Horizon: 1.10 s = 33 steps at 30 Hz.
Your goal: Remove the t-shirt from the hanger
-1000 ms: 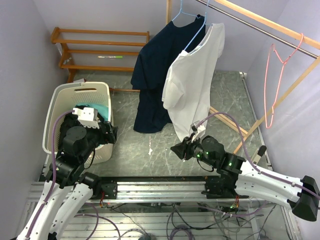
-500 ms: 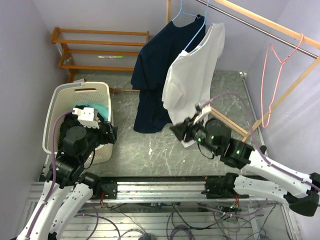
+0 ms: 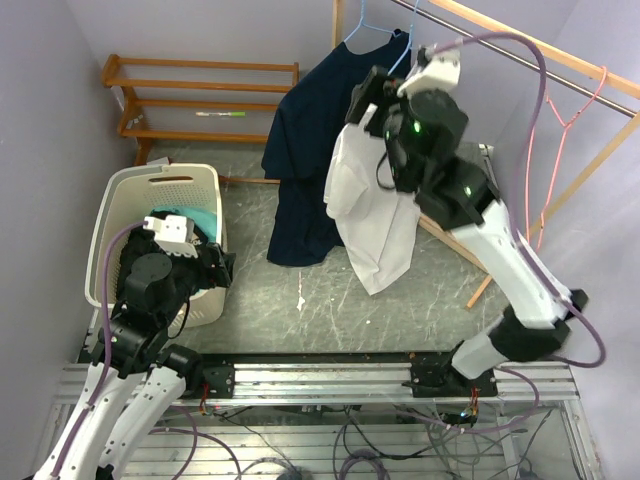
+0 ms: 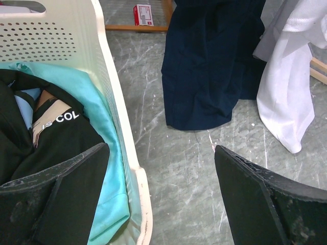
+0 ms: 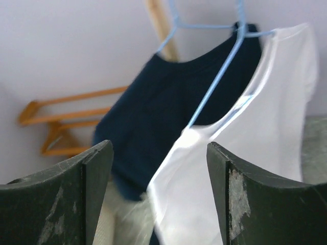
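Observation:
A white t-shirt (image 3: 375, 220) hangs on a blue hanger (image 5: 218, 76) from the rail, and a navy t-shirt (image 3: 305, 150) hangs on a second blue hanger behind it. My right gripper (image 3: 362, 105) is raised to the white shirt's collar. Its jaws stand open in front of the neckline (image 5: 157, 148) and hold nothing. The white cloth (image 5: 255, 153) and the navy shirt (image 5: 153, 102) show between the fingers. My left gripper (image 4: 161, 150) hangs open and empty over the basket's rim, low on the left (image 3: 215, 265).
A cream laundry basket (image 3: 110, 230) holding dark and teal clothes stands at the left. A low wooden rack (image 3: 200, 70) lines the back wall. A pink hanger (image 3: 560, 120) hangs on the wooden rail (image 3: 520, 45) at the right. Both shirts' hems hang near the floor (image 4: 214, 66).
My right arm has swung up from the white shirt's hem near the floor to its collar, and its jaws have opened wider. The left arm has not moved.

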### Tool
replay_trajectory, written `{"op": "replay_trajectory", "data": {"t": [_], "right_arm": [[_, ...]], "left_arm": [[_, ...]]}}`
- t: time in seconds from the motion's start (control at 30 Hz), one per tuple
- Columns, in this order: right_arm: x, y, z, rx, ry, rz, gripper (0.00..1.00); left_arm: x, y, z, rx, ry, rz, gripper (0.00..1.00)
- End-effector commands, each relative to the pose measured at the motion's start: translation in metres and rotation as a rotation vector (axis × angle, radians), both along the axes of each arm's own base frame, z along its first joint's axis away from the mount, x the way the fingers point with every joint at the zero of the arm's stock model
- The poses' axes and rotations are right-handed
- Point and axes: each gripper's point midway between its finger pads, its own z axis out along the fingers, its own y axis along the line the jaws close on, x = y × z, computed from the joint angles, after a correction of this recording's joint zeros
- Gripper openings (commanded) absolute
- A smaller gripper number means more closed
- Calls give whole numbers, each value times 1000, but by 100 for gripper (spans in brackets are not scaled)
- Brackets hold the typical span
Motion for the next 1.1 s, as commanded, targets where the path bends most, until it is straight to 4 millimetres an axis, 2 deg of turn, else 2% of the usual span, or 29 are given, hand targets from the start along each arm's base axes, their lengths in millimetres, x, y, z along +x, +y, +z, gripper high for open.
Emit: {"op": "replay_trajectory", "data": {"t": [0.0, 0.07, 0.2, 0.43, 0.47, 0.5, 0.77, 0.97, 1.07], "right_arm": [[73, -42, -21, -53, 99, -96, 69], [94, -54, -24, -61, 122, -120, 65], [113, -63, -29, -41, 123, -106, 62], [114, -59, -30, -2, 111, -40, 60], [119, -69, -31, 0, 114, -63, 59], [120, -69, -32, -2, 120, -62, 60], [145, -51, -57, -13, 170, -30, 58], [150, -38, -60, 8, 158, 21, 54], [151, -38, -62, 8, 165, 15, 49]], "left_arm": [[-2, 0, 8, -23, -30, 2, 95], [-3, 0, 8, -23, -33, 3, 95], [-3, -1, 8, -24, -33, -2, 95], [-3, -1, 9, -26, -34, -2, 95], [-3, -1, 9, -24, -34, -4, 95], [-3, -1, 8, -23, -33, -3, 95], [-3, -1, 8, -23, -30, 0, 95], [-2, -1, 7, -22, -28, -2, 95], [-2, -1, 8, -22, -29, -1, 95]]}}
